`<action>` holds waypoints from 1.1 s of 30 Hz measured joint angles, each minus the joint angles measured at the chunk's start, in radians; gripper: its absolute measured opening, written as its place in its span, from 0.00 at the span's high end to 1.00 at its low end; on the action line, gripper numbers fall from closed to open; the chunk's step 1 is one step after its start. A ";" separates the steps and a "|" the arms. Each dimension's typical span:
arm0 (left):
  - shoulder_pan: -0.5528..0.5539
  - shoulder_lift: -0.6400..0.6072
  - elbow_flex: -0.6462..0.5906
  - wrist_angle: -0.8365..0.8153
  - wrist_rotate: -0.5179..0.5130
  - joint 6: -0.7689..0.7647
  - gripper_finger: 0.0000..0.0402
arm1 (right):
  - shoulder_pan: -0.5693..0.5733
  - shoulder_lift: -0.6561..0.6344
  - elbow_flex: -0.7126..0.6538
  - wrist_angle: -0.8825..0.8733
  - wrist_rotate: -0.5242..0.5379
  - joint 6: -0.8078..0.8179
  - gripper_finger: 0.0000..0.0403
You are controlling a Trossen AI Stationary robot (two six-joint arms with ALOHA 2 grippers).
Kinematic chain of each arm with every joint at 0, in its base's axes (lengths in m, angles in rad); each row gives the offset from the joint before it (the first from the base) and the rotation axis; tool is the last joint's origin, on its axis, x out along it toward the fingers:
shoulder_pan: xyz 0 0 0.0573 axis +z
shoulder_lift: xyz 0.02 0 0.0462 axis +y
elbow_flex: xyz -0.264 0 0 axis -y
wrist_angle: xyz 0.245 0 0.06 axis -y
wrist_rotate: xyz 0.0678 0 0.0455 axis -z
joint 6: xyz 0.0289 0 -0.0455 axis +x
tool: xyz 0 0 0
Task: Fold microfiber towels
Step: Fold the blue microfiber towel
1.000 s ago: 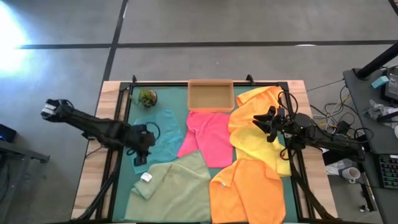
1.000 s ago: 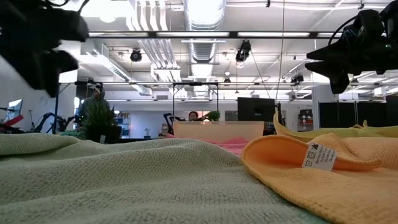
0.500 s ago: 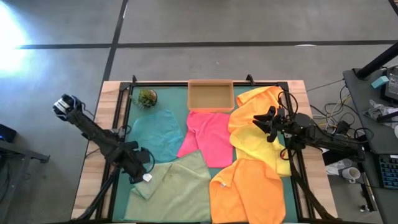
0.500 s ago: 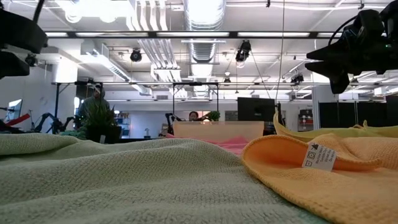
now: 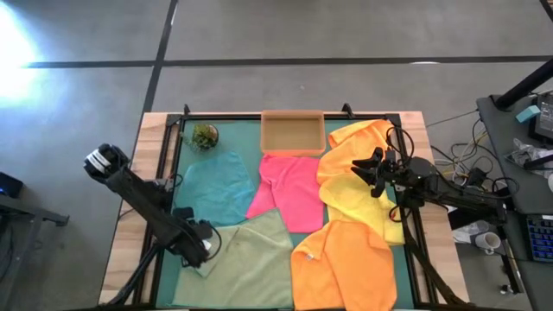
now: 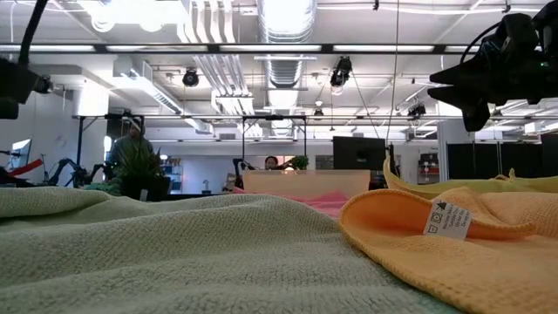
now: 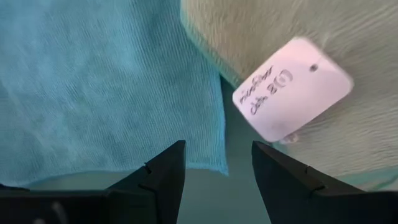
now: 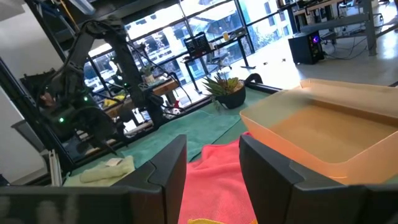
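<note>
Several towels lie spread on the green mat: teal [image 5: 220,186], hot pink [image 5: 289,190], pale sage [image 5: 251,259], yellow [image 5: 359,203], and orange at the far right [image 5: 359,138] and near right [image 5: 346,263]. My left gripper [image 5: 203,250] is open over the sage towel's left corner. In the left wrist view its fingers [image 7: 217,168] stand one over the teal towel's corner [image 7: 93,81] and one beside the sage towel's white tag [image 7: 292,87], touching neither. My right gripper [image 5: 370,173] is open and empty, above the yellow towel, facing the pink one [image 8: 217,168].
A shallow tan tray [image 5: 264,130] stands at the far middle, with a small potted plant [image 5: 205,136] to its left. Black frame rails run along the mat's left and right sides. The orange and yellow towels overlap at the right.
My left gripper has gone from over the teal towel toward the table's near edge and down, and now stands over the sage towel's left corner, covering the white tag in the high view. My right arm has kept still.
</note>
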 joint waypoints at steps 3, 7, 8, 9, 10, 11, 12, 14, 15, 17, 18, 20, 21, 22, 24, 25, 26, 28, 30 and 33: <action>0.000 0.018 -0.002 -0.002 0.013 0.000 0.58 | 0.000 0.000 0.000 0.000 0.000 0.000 0.65; 0.001 0.021 -0.002 0.004 0.013 -0.002 0.58 | 0.000 0.000 0.000 0.000 0.000 0.000 0.65; 0.001 0.021 -0.003 0.006 0.013 -0.007 0.58 | 0.000 0.000 0.000 0.000 0.000 0.000 0.65; 0.001 0.021 -0.004 0.007 0.013 -0.015 0.58 | 0.000 0.000 0.000 0.000 0.000 0.000 0.65; 0.001 0.021 -0.008 0.007 0.013 -0.024 0.58 | 0.000 0.000 0.000 0.000 0.000 0.000 0.65; 0.001 0.023 -0.010 0.004 0.013 -0.027 0.58 | 0.000 0.000 0.000 0.000 0.000 0.000 0.65; 0.001 0.029 -0.011 0.005 0.013 -0.027 0.58 | 0.000 0.000 0.000 0.000 0.000 0.000 0.65; 0.001 0.043 -0.012 0.009 0.013 -0.026 0.58 | 0.000 0.000 0.000 0.000 0.000 0.000 0.65; 0.001 0.052 -0.012 0.007 0.013 -0.026 0.58 | 0.000 0.000 0.000 0.000 0.000 0.000 0.65; 0.001 0.072 -0.012 0.007 0.012 -0.025 0.58 | 0.000 0.000 0.000 0.000 0.000 0.000 0.65; 0.001 0.083 -0.013 0.006 0.012 -0.025 0.58 | 0.000 0.000 0.000 0.000 0.000 0.000 0.65; 0.001 0.100 -0.013 0.005 0.005 -0.025 0.58 | 0.000 0.000 0.000 0.000 0.000 0.000 0.65; 0.001 0.109 -0.013 0.006 0.004 -0.026 0.58 | 0.000 0.000 0.000 0.000 0.000 0.000 0.65; 0.001 0.116 -0.012 0.006 0.005 -0.025 0.59 | 0.000 0.000 0.000 0.000 0.000 0.000 0.65; 0.001 0.127 -0.012 0.006 0.005 -0.025 0.61 | 0.000 0.000 0.000 0.000 0.000 0.000 0.65; 0.001 0.134 -0.012 0.006 0.005 -0.025 0.63 | 0.000 0.000 0.000 0.000 0.000 0.000 0.65; 0.001 0.136 -0.012 0.003 0.005 -0.025 0.66 | 0.000 0.000 0.000 0.000 0.000 0.000 0.65; 0.000 0.138 -0.013 0.008 0.005 -0.025 0.73 | 0.000 0.000 0.000 0.000 0.000 0.000 0.65; 0.000 0.131 -0.016 0.013 0.003 -0.025 0.81 | 0.000 0.000 0.000 0.000 0.000 0.000 0.65; 0.001 0.120 -0.018 -0.003 -0.032 -0.027 0.94 | 0.000 0.000 0.000 0.000 0.000 0.000 0.65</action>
